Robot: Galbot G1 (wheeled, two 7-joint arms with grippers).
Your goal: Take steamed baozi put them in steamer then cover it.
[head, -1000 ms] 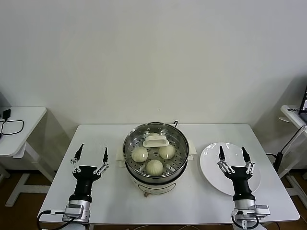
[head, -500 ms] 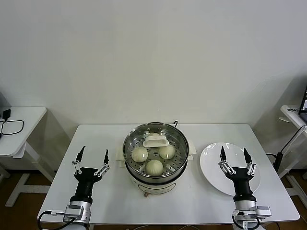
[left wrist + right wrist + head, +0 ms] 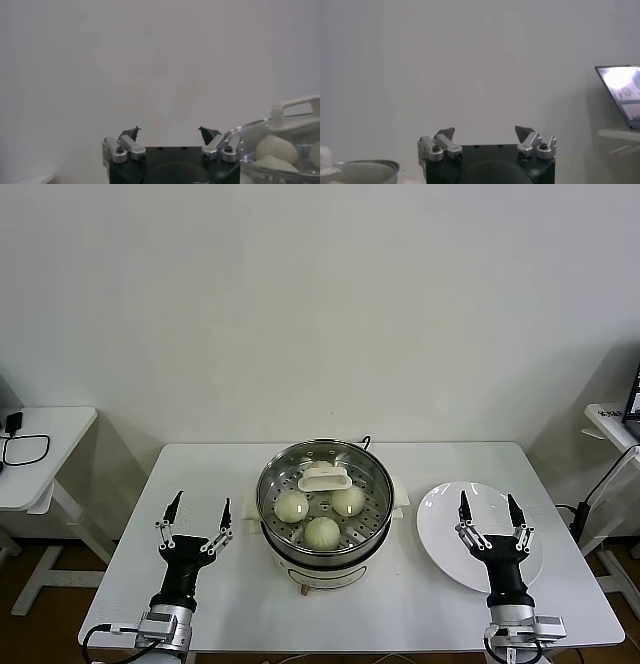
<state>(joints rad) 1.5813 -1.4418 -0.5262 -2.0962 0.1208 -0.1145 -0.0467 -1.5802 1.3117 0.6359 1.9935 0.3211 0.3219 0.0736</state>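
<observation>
The shiny round steamer (image 3: pixel 270 484) stands mid-table with its glass lid on; the lid's white handle (image 3: pixel 325 478) sits near the far side. Under the lid four cream-white baozi show: (image 3: pixel 291 506), (image 3: pixel 347 500), (image 3: pixel 322 532). In the left wrist view the lid's dome (image 3: pixel 250 134) covers a baozi (image 3: pixel 276 147). My left gripper (image 3: pixel 201 502) (image 3: pixel 169 131) is held level left of the steamer, open and empty. Over the white plate (image 3: pixel 445 529), my right gripper (image 3: pixel 487 499) (image 3: pixel 485 132) points forward, open and empty.
A white pad (image 3: pixel 402 494) lies under the steamer's right side. A small side table (image 3: pixel 50 424) with a black cable stands at far left. Another table (image 3: pixel 612 422) with a laptop (image 3: pixel 622 90) is at far right.
My left gripper has drifted slightly right and towards the table's front edge. The right gripper has barely moved. Steamer, lid and baozi are unmoved.
</observation>
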